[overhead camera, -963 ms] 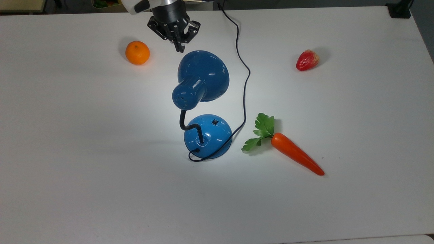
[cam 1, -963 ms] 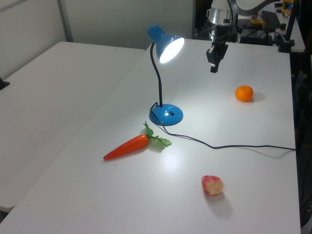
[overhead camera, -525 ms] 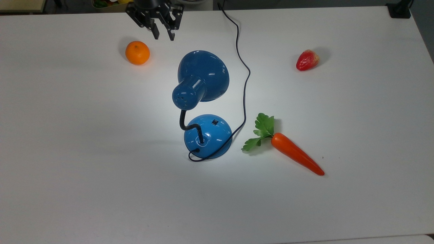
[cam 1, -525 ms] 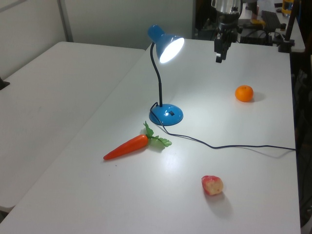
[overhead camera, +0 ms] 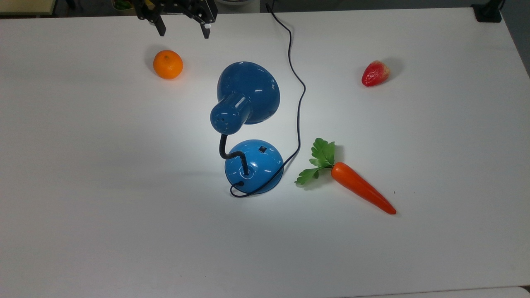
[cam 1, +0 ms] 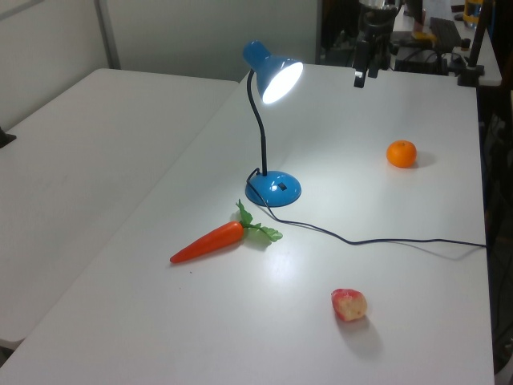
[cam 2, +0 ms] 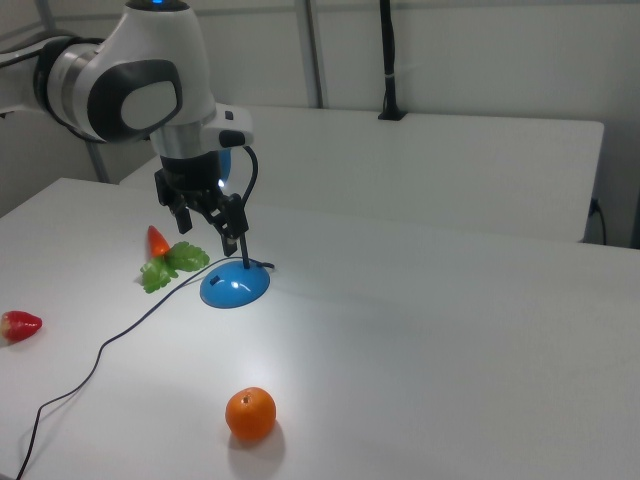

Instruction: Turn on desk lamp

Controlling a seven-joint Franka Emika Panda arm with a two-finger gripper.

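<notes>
Since a moment ago the gripper (overhead camera: 182, 27) has drawn back to the table's (overhead camera: 83, 207) far edge, fingers spread and empty, above the orange (overhead camera: 167, 64), well clear of the desk lamp (overhead camera: 248, 124) (lit, mid-table).

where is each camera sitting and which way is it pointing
Top view: overhead, looking down on the lit desk lamp; the open claw shows at the far edge.
Left view: high beyond the strawberry end, looking along the table toward the claw.
Right view: low on the orange's side, facing the arm and the lamp base.
All share lamp, orange, strawberry and carrot.
</notes>
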